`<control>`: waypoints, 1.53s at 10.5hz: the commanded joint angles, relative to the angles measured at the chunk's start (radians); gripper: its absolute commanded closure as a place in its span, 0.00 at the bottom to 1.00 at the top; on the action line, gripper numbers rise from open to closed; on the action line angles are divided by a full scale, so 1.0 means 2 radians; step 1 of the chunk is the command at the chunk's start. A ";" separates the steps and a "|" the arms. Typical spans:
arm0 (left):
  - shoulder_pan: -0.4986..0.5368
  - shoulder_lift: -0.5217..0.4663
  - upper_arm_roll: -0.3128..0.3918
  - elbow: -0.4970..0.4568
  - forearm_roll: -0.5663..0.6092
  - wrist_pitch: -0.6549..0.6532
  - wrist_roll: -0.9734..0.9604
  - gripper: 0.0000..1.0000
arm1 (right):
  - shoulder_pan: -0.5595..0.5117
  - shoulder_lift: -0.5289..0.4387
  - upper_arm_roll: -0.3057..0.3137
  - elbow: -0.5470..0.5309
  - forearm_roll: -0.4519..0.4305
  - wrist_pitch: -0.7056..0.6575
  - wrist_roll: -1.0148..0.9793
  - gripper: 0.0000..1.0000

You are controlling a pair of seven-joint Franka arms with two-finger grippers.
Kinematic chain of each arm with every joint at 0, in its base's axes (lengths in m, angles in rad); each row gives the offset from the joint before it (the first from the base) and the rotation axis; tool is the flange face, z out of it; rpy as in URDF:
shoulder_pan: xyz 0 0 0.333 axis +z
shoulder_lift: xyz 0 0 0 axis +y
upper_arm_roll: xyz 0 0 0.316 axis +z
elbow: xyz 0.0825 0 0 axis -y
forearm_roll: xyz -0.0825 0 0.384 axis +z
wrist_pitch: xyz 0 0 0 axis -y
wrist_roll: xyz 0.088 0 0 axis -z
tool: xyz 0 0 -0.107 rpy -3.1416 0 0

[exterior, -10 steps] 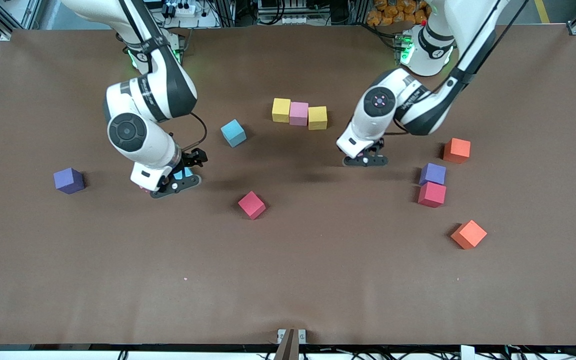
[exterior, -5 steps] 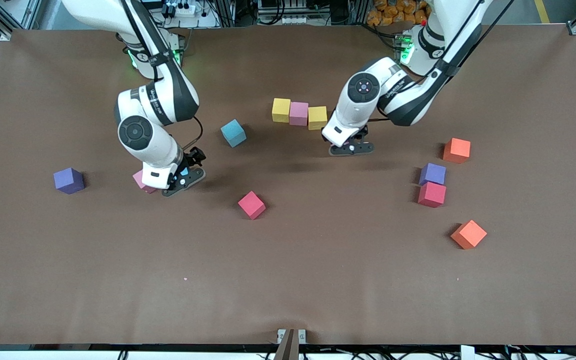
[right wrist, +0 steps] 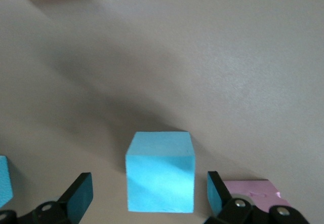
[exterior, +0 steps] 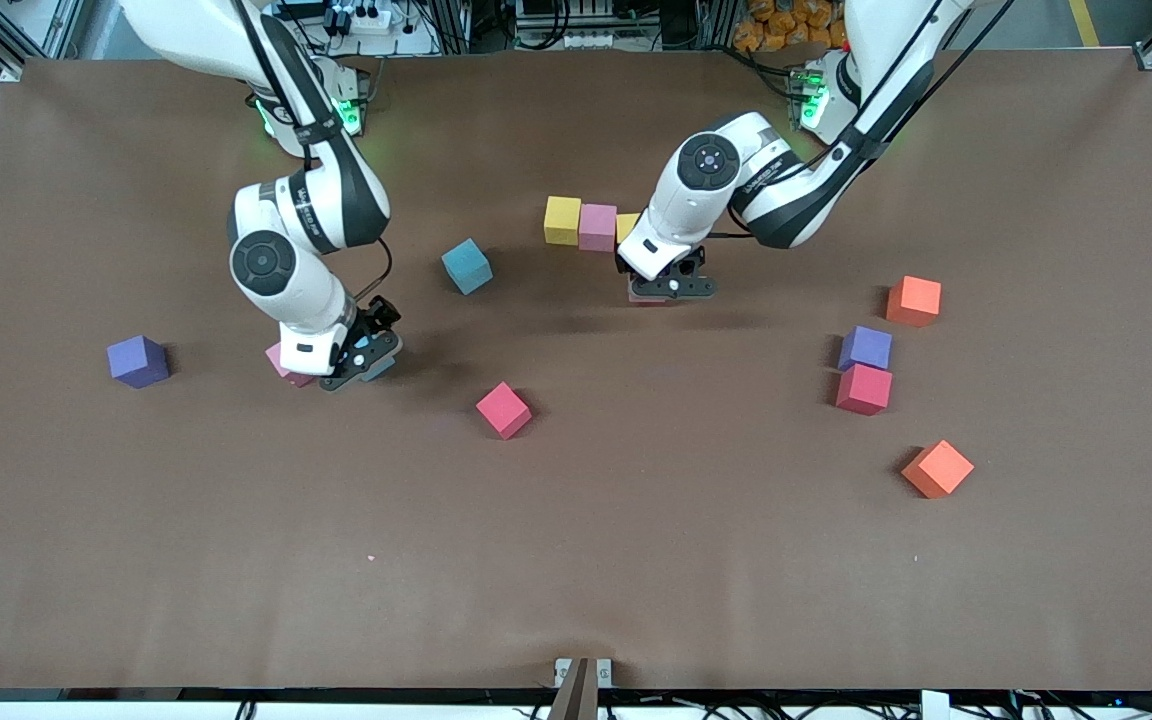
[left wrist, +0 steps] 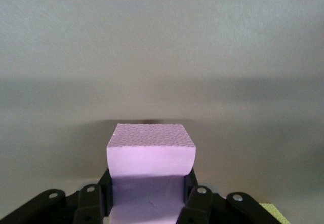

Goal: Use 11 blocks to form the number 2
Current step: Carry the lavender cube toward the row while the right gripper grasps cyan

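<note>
beside yellow row (exterior: 563, 220), left pincer (exterior: 671, 288) grips pink cube (left wrist: 151, 148); right pincer (exterior: 361, 358) (spread) straddles blue cube (right wrist: 160, 178).

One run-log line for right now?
left gripper: shut on pink cube beside yellow cube | right gripper: open around light blue cube

Pink block (left wrist: 151, 153) in left pincer (left wrist: 150, 203)

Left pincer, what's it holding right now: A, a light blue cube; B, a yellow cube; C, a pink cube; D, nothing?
C: the left wrist view shows the left pincer shut on a pink cube, its fingers pressed against the cube's two sides.
</note>
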 commanded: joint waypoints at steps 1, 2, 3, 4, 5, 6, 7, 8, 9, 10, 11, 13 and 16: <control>-0.012 0.005 0.003 -0.001 -0.003 0.008 -0.016 0.94 | -0.007 0.003 0.005 -0.012 0.000 0.014 -0.009 0.00; -0.016 0.006 0.003 -0.001 -0.003 0.009 -0.023 0.94 | -0.007 0.007 0.005 -0.015 0.000 0.024 -0.009 0.00; -0.016 0.006 0.003 -0.001 -0.003 0.009 -0.025 0.94 | -0.008 0.014 0.005 -0.018 0.000 0.040 -0.009 0.00; -0.017 0.005 0.003 -0.001 -0.003 0.009 -0.026 0.94 | -0.008 0.021 0.005 -0.019 0.001 0.047 -0.009 0.00; -0.018 0.005 0.004 -0.001 -0.003 0.009 -0.025 0.94 | -0.008 0.024 0.005 -0.019 0.001 0.054 -0.009 0.00; -0.017 0.006 0.005 -0.001 -0.002 0.009 -0.026 0.94 | -0.009 0.030 0.005 -0.019 0.000 0.059 -0.009 0.00; -0.016 0.006 0.008 -0.001 -0.002 0.012 -0.026 0.94 | -0.013 0.036 0.005 -0.019 0.001 0.067 -0.009 0.00; -0.017 0.006 0.009 -0.001 -0.002 0.012 -0.026 0.94 | -0.013 0.041 0.005 -0.019 0.001 0.071 -0.009 0.00; -0.017 0.007 0.010 -0.001 -0.002 0.012 -0.024 0.94 | -0.014 0.042 0.005 -0.020 0.001 0.071 -0.009 0.00; -0.018 0.007 0.013 -0.001 -0.002 0.012 -0.024 0.94 | -0.014 0.043 0.005 -0.020 0.001 0.071 -0.009 0.00; -0.019 0.007 0.014 -0.001 -0.002 0.012 -0.024 0.94 | -0.014 0.044 0.005 -0.020 0.003 0.071 -0.009 0.00; -0.026 0.017 0.014 -0.001 -0.002 0.015 -0.024 0.94 | -0.013 0.047 0.006 -0.020 0.004 0.074 -0.007 0.00; -0.036 0.023 0.021 -0.001 -0.002 0.016 -0.023 0.94 | -0.013 0.047 0.008 -0.020 0.006 0.074 -0.002 0.00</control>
